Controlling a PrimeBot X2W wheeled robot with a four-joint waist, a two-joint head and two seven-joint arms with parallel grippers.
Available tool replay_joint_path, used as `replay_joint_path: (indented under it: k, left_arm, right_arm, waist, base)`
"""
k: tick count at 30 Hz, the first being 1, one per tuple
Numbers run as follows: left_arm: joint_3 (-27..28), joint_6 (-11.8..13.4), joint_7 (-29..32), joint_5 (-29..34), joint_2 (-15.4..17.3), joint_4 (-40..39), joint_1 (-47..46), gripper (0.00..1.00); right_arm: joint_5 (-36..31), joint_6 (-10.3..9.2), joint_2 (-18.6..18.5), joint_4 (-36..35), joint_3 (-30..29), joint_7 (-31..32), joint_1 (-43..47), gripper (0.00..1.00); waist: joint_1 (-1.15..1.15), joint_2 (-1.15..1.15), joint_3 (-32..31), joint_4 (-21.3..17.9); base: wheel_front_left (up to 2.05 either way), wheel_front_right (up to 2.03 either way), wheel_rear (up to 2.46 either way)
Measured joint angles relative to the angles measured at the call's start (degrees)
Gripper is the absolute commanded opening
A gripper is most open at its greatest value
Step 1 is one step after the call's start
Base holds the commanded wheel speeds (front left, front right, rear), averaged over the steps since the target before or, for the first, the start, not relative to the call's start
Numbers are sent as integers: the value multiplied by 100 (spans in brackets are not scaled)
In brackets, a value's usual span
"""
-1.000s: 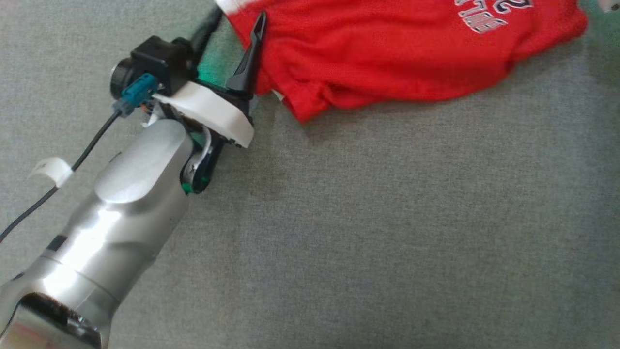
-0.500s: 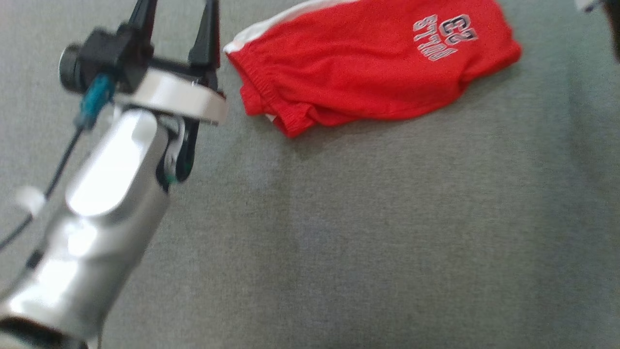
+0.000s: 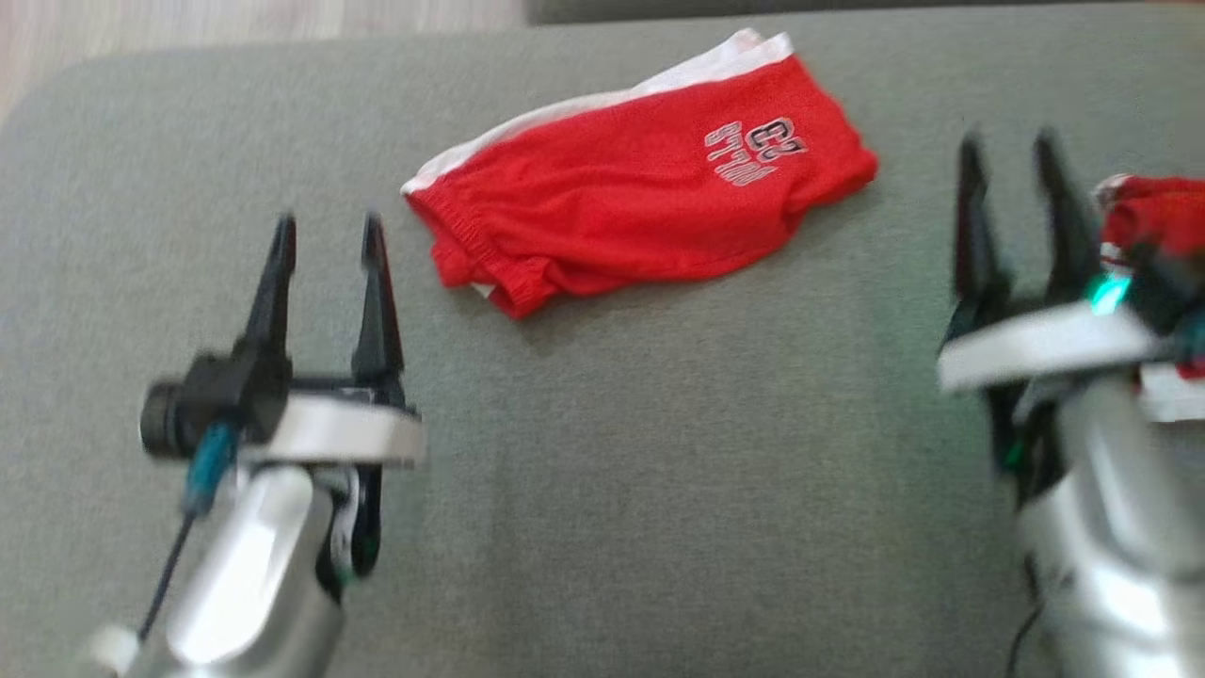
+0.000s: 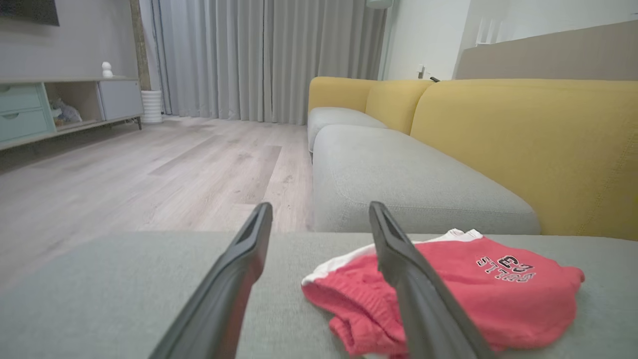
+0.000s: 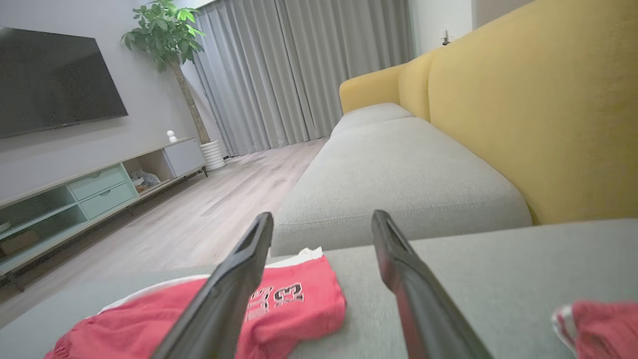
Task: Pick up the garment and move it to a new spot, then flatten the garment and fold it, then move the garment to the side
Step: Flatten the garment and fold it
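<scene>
The garment (image 3: pixel 640 202) is a pair of red shorts with a white side stripe and white lettering. It lies folded on the grey cushion (image 3: pixel 659 471), toward the far side. My left gripper (image 3: pixel 327 226) stands open and empty, to the left of the shorts and nearer me, clear of the cloth. My right gripper (image 3: pixel 1007 146) is open and empty too, to the right of the shorts. In the left wrist view the garment (image 4: pixel 478 294) lies past the right finger of that gripper (image 4: pixel 319 207). The right wrist view has the garment (image 5: pixel 299 299) low on the left, behind that gripper (image 5: pixel 321 217).
A second bunch of red cloth (image 3: pixel 1153 212) lies at the right edge, beside my right wrist. The cushion's rounded far-left corner meets wood floor (image 3: pixel 235 19). A yellow sofa back (image 4: pixel 523 139) rises to the right, and a low TV cabinet (image 5: pixel 99 189) stands across the room.
The head camera has pulled back, so both grippers and the whole garment show. My left gripper has opened, come off the garment's edge and drawn back; the shorts lie free.
</scene>
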Motion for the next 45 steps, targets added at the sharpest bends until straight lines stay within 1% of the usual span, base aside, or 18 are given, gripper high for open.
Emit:
replay_joint_path:
  k: [2,4,6,9,15,16,19,23,24,26,29,32,35,39,42,43,44,45]
  left_arm:
    - [235,-87,0,74,-122,-94,358,100]
    - [442,-186,0,182,-222,-169,692,100]
    - [649,-285,1,271,-350,-188,953,100]
    - [848,-471,1,461,-531,-190,1144,100]
    - [1029,-825,1,805,-805,-182,1096,100]
    - [1029,-825,1,805,-805,-182,1096,100]
    - [1049,-971,1,905,-892,-121,983,100]
    - [1070,-1078,1,985,-1005,-64,681,100]
    - [1072,-1117,1,987,-1024,-56,615,100]
    - [1069,-1173,1,1003,-1044,-13,506,100]
    - [1056,-1214,1,1031,-1061,41,443,100]
    - [1036,-1221,1,1029,-1072,97,382,100]
    - [938,-1214,1,969,-1079,168,331,100]
    - [884,-1163,1,909,-1088,187,248,100]
    - [855,-1139,1,904,-1089,188,168,100]
    - [850,-1109,1,872,-1091,187,135,100]
    - [849,-1107,1,851,-1091,186,112,100]
    - [849,-1095,1,851,-1091,185,97,100]
  right_arm:
    - [-218,0,264,-259,-151,0,455,100]
    - [-577,0,391,-476,-158,1,817,100]
    - [-613,0,490,-616,-159,0,1088,100]
    - [-631,0,530,-690,-171,0,1332,100]
    - [-891,0,549,-706,-289,41,1171,100]
    - [-891,0,549,-706,-289,41,1171,100]
    - [-1116,0,524,-567,-504,368,736,100]
    - [-1228,0,303,-133,-717,1000,-116,100]
    - [-1161,0,266,-8,-791,1125,-307,100]
    - [-1080,0,183,358,-953,1449,-675,100]
    - [-1059,0,5,926,-1018,1797,-1131,100]
    - [-923,0,-104,1433,-1034,1994,-1485,100]
    - [-870,0,-171,1878,-929,2112,-1737,100]
    - [-705,0,-267,2305,-872,2227,-2019,100]
    - [-714,0,-372,2547,-642,2339,-2271,100]
    - [-667,0,-382,2591,-558,2374,-2311,96]
    - [-599,0,-393,2620,-471,2380,-2339,0]
    - [-515,0,-400,2637,-390,2376,-2345,0]
  waist:
    - [0,0,-91,-83]
    - [1,0,-152,-174]
    - [1,0,-188,-248]
    - [1,0,-195,-262]
    - [2,0,-22,-100]
    - [2,0,-22,-100]
    - [3,0,148,16]
    - [4,0,418,230]
    - [3,0,489,287]
    - [4,0,622,419]
    - [4,0,804,625]
    - [4,0,953,826]
    - [4,0,1073,988]
    - [2,0,1184,1112]
    - [3,0,1224,1152]
    - [2,0,1230,1156]
    - [2,0,1230,1155]
    - [2,0,1227,1149]
  base:
    - [0,0,0]
    - [0,0,0]
    - [0,0,0]
    - [0,0,0]
    - [0,0,0]
    - [0,0,0]
    - [0,0,0]
    - [0,0,0]
    - [0,0,0]
    - [0,0,0]
    - [0,0,0]
    - [0,0,0]
    - [0,0,0]
    - [0,0,0]
    - [0,0,0]
    - [0,0,0]
    - [0,0,0]
    - [0,0,0]
